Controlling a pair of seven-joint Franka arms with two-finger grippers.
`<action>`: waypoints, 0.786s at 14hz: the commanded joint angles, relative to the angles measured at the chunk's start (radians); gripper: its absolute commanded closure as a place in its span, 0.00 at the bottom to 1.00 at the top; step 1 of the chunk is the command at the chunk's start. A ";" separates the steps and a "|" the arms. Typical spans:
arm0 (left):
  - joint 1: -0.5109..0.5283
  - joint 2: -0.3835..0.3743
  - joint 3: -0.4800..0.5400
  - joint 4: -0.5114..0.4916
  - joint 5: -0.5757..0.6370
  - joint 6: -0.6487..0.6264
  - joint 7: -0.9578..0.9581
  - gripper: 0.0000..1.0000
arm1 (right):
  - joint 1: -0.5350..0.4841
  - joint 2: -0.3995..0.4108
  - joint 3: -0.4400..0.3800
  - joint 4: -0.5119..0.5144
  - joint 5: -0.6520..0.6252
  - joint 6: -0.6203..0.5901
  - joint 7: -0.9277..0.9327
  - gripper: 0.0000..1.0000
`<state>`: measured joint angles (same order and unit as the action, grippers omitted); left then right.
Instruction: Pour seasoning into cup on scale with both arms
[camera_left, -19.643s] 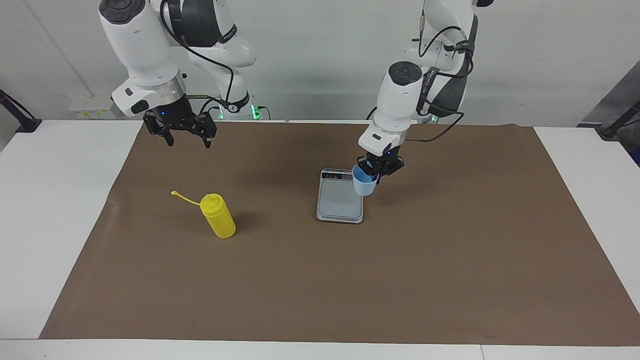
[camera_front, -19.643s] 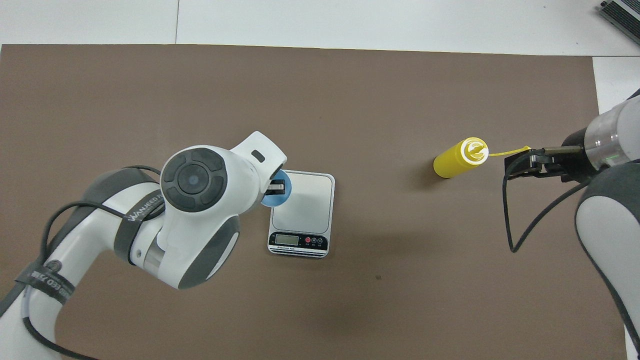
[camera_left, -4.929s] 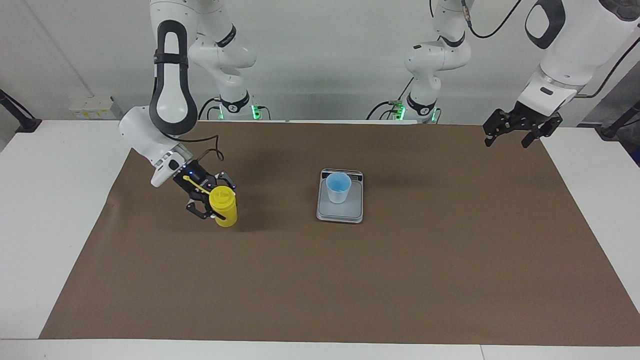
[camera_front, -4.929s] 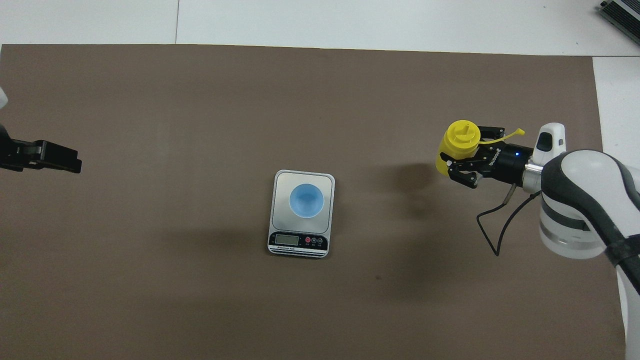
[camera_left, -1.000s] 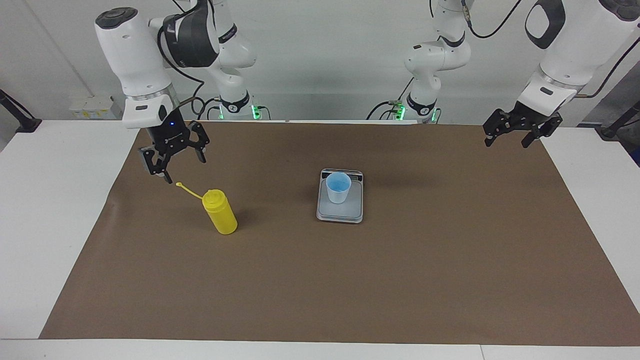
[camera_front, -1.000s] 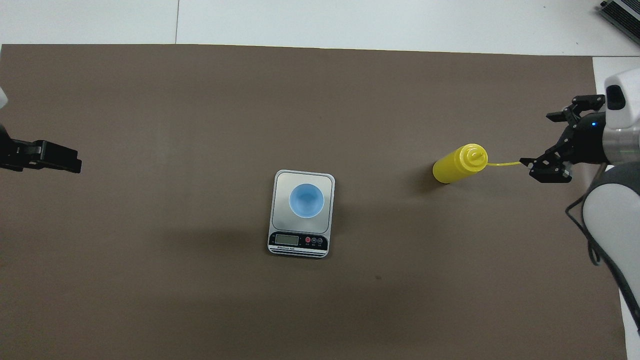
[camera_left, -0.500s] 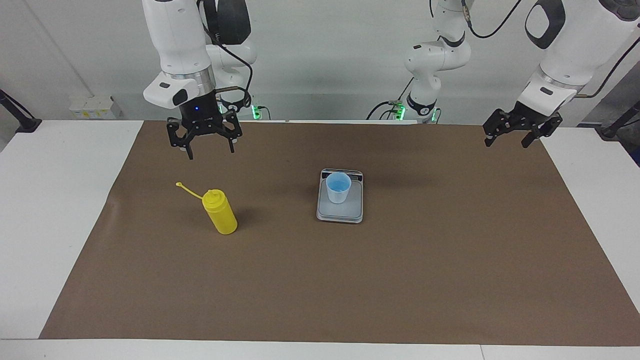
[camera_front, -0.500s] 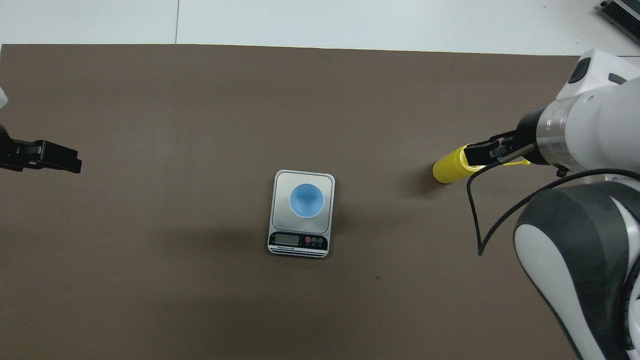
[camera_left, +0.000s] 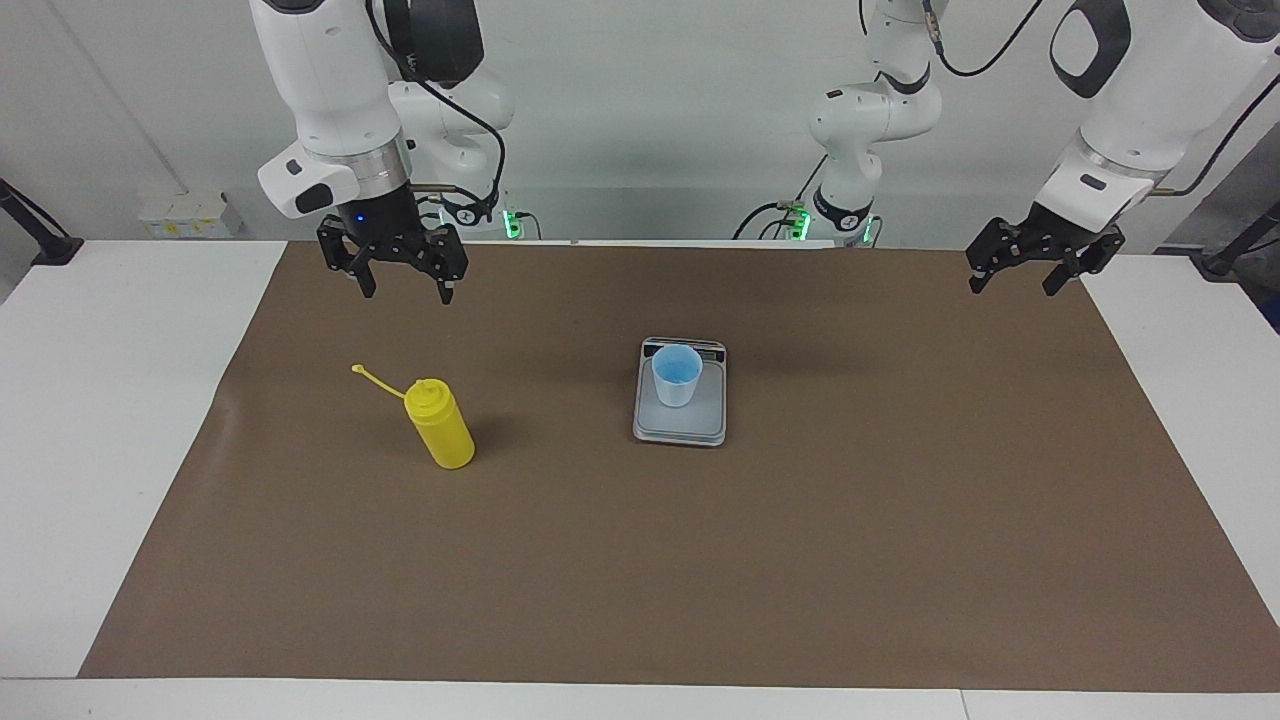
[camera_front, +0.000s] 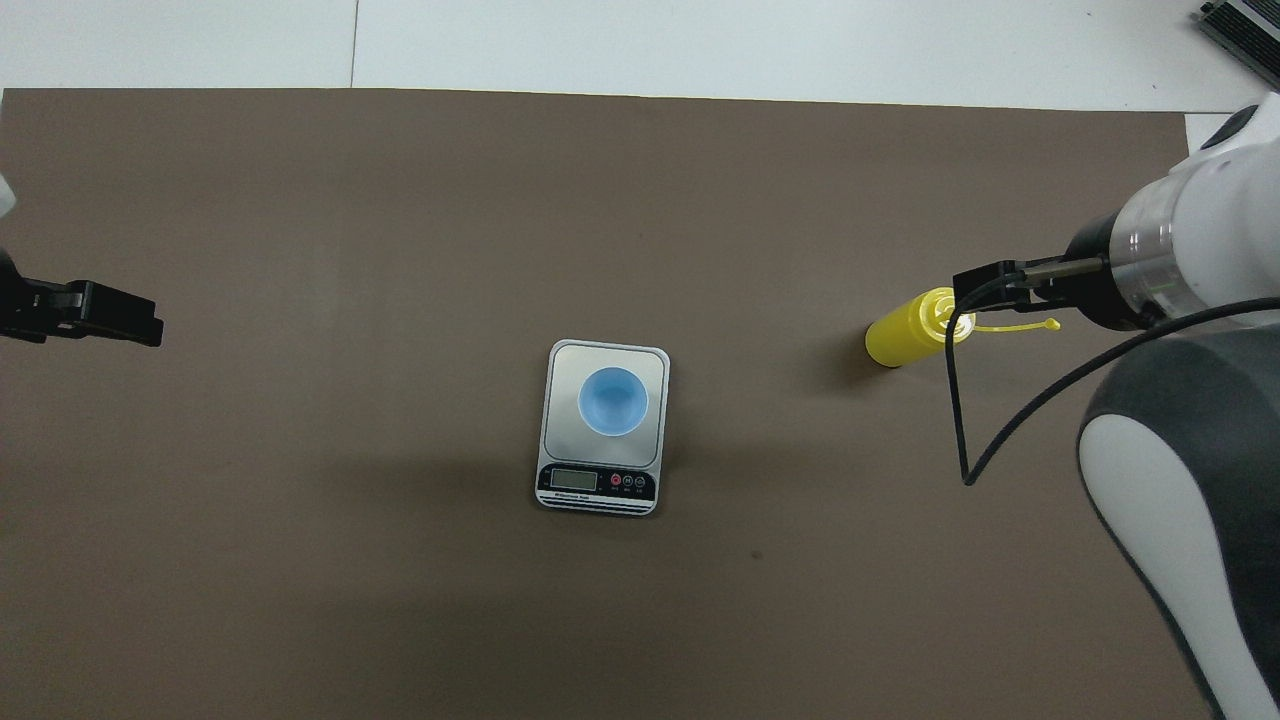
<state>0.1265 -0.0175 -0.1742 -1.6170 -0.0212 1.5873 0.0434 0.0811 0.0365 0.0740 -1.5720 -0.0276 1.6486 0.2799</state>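
Hanging above the brown mat, the right gripper points straight down with its fingers spread and empty, high above the yellow bottle. The left gripper waits over the mat's edge at the left arm's end, fingers likewise apart, holding nothing. The bottle stands upright, well apart from the scale, toward the right arm's end. The blue cup sits on the scale; whether it holds anything I cannot tell.
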 joint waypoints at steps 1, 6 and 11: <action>0.016 -0.024 -0.005 -0.024 -0.011 -0.004 0.012 0.00 | -0.037 0.007 0.003 0.010 0.057 -0.023 0.013 0.00; 0.016 -0.024 -0.005 -0.024 -0.011 -0.004 0.013 0.00 | -0.053 -0.012 0.000 -0.031 0.064 -0.026 0.004 0.00; 0.016 -0.024 -0.007 -0.024 -0.011 -0.004 0.013 0.00 | -0.070 -0.015 0.000 -0.034 0.063 -0.026 0.004 0.00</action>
<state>0.1265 -0.0175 -0.1742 -1.6170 -0.0212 1.5873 0.0434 0.0213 0.0371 0.0699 -1.5884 0.0189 1.6278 0.2824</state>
